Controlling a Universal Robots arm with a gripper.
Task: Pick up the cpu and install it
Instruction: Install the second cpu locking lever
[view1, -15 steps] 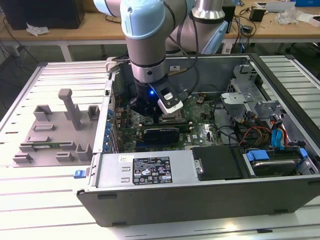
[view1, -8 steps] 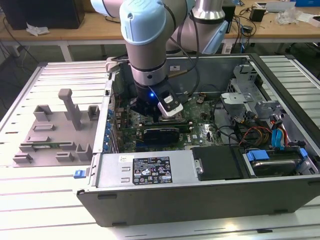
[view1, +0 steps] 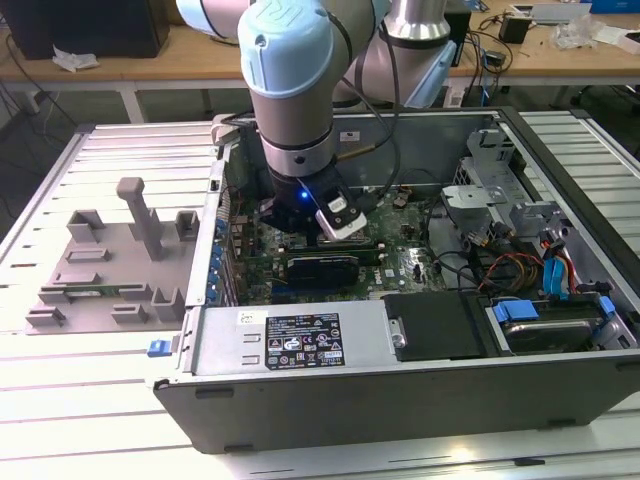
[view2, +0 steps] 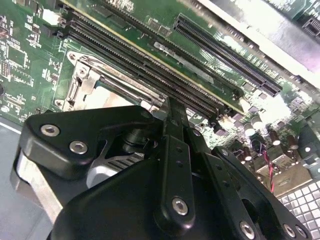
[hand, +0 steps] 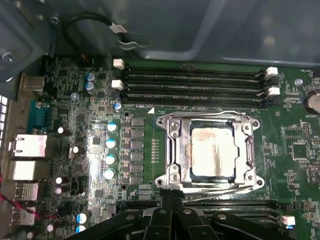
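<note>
We're looking across the exterior view from its left: the grey plastic tray (view1: 110, 270) with blocky posts is sitting on the slatted table (view1: 90, 400), just beside the open computer case (view1: 400, 400). Next over, the arm (view1: 295, 90) is reaching down into the case, its wrist hanging low over the green motherboard (view1: 400, 265), with a blue light glowing at the wrist. Toward the exterior view's right we're seeing the black drive bay cover (view1: 440, 325), then the orange and blue cables (view1: 555, 270) near the case wall. In the first wrist view we're seeing the cpu (hand: 212, 151) lying flat inside the socket frame (hand: 172, 150), silvery top smeared with paste residue, the metal frame sitting around it. Memory slots (hand: 195, 85) are running alongside the socket on one side, more slots on the other side close to the gripper (hand: 172, 210). The gripper's black fingers (hand: 165, 220) are sitting together, tips just beside the socket frame's edge and gripping nothing. In the second wrist view we're getting the gripper (view2: 172, 107) from behind, linkages folded in, fingertips meeting near the socket frame (view2: 82, 82), beside the slot rows (view2: 150, 60).
</note>
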